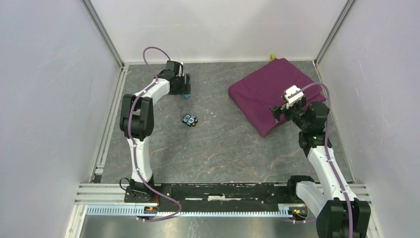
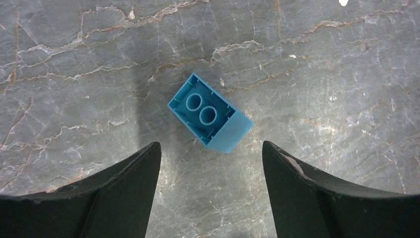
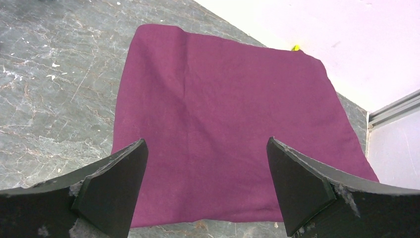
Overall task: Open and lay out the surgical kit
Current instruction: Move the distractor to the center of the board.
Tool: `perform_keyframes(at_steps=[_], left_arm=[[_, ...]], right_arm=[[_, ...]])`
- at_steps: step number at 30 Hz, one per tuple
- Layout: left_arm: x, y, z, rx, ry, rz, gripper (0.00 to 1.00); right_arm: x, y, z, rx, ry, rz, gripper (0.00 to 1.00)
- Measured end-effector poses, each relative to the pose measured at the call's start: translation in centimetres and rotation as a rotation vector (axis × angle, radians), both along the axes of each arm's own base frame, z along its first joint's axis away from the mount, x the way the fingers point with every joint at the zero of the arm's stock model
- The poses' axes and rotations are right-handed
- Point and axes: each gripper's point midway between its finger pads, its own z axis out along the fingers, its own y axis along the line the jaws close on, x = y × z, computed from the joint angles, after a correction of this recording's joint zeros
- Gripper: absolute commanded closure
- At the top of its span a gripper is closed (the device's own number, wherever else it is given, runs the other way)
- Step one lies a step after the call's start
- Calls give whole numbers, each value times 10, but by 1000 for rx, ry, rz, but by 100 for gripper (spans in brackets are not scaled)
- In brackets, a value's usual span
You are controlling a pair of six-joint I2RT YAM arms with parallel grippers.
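The surgical kit is a folded purple cloth wrap (image 1: 265, 94) lying flat and closed at the back right of the table; it fills the right wrist view (image 3: 223, 124). Its tray, forceps, tweezers, packet and gauze are hidden. My right gripper (image 1: 278, 113) is open and empty, hovering over the wrap's near edge (image 3: 205, 148). My left gripper (image 1: 185, 84) is open and empty at the back left, just above the table (image 2: 210, 148), with nothing between its fingers.
A small blue block (image 2: 209, 113) lies on the table just ahead of the left fingertips, also in the top view (image 1: 186, 94). A small black-and-blue toy-like object (image 1: 189, 120) lies mid-table. Walls enclose the back and sides. A yellow scrap (image 3: 295, 48) sits behind the wrap.
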Motion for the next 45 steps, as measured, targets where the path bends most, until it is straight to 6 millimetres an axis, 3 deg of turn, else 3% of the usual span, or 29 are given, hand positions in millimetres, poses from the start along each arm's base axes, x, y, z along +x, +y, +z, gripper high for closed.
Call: perform_keyframes(at_steps=[4, 11, 17, 22, 24, 28, 33, 35, 38, 41, 45], left_arm=[[6, -1, -9, 11, 27, 24, 25], [8, -1, -25, 21, 63, 54, 46], [20, 2, -25, 37, 54, 76, 48], [55, 6, -22, 28, 18, 108, 48], [75, 10, -19, 16, -3, 133, 46], [113, 28, -13, -3, -60, 199, 24], [125, 45, -6, -25, -80, 244, 7], [118, 46, -7, -35, -63, 234, 3], [86, 39, -9, -48, 6, 166, 0], [31, 28, 0, -69, 86, 54, 0], [-32, 17, 40, -82, 83, -79, 0]], right_arm=[[2, 0, -8, -7, 23, 1, 3], [2, -1, -21, -16, 68, 1, 3], [3, -3, -30, -31, 92, -5, 3], [4, -6, -32, -43, 97, -18, 3], [4, -7, -32, -48, 96, -20, 3], [5, -10, -34, -59, 99, -29, 3], [6, -12, -35, -66, 100, -40, 3], [6, -13, -35, -67, 99, -45, 3], [6, -14, -35, -70, 97, -49, 3], [6, -14, -35, -70, 97, -49, 3], [6, -14, -35, -69, 99, -45, 3]])
